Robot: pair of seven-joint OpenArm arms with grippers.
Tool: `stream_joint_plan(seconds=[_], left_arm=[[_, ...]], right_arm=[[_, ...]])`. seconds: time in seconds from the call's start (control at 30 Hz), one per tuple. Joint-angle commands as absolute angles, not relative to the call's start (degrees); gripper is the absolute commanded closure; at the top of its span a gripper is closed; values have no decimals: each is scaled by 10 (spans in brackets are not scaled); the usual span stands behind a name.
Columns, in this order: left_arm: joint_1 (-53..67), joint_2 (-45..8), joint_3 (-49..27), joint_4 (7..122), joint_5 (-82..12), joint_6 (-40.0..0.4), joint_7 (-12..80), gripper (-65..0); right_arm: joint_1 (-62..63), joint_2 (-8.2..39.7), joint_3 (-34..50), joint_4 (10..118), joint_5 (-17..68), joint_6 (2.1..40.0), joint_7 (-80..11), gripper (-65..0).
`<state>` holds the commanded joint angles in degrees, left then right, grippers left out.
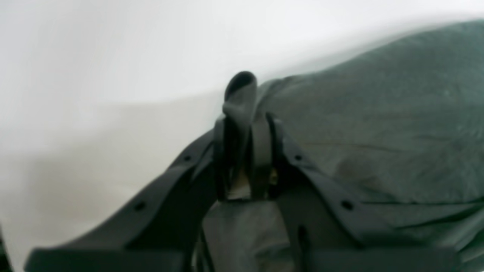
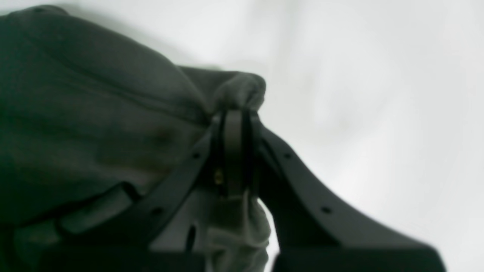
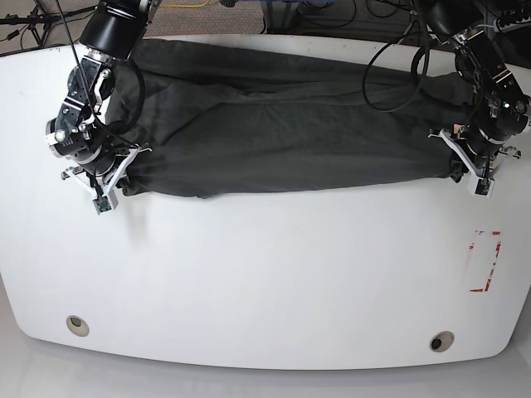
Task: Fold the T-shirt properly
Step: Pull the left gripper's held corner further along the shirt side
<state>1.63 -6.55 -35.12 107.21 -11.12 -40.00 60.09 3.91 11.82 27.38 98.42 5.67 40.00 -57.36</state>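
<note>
The T-shirt (image 3: 282, 133) is lying stretched out in a long dark band across the far half of the white table (image 3: 265, 274), running nearly edge to edge, w/ soft lengthwise creases and its near edge sagging slightly toward the middle. The right end effector (image 3: 124, 170) is sitting at the base view's left end of the cloth, pinching the near corner there — in the right wrist view the jaws are standing closed on a small bunched nub of grey fabric (image 2: 242, 90) poking out past the tips, the rest of the shirt (image 2: 87, 113) spreading off to the left of the end effector (image 2: 236, 117) and white table (image 2: 378, 94) showing to the right. The left end effector (image 3: 465, 170) is doing the same at the opposite end, on the base view's right: the left wrist view is showing its jaws clamped on a rolled fold of cloth (image 1: 240, 94) that is sticking up between the tips of the end effector (image 1: 244, 121), the shirt body (image 1: 378, 132) filling the right side and bare table (image 1: 113, 75) the left. Both wrist pics are blurry, so finer detail of the grip is hard to tell. Black cables (image 3: 398, 58) are looping over the shirt near the left arm (image 3: 489, 83). On the table's near side there are two small round holes (image 3: 77, 325), one toward each corner, and a red rectangular outline mark (image 3: 485, 261) is sitting near the right edge, well apart from the shirt — nothing touching it.
</note>
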Motion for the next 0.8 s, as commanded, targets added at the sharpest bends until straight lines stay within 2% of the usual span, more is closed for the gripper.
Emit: stream_joint_plan(seconds=[0.27,0.8], left_arm=[[14,-65,-387,1074,-111,-400,601,-61],[15,-69,-405,1071,-109,-400,600,-63]], right_arm=[[19,120,273,1042,55,400,-610,0],[-30,124,276,1045,58,400,-627,0]])
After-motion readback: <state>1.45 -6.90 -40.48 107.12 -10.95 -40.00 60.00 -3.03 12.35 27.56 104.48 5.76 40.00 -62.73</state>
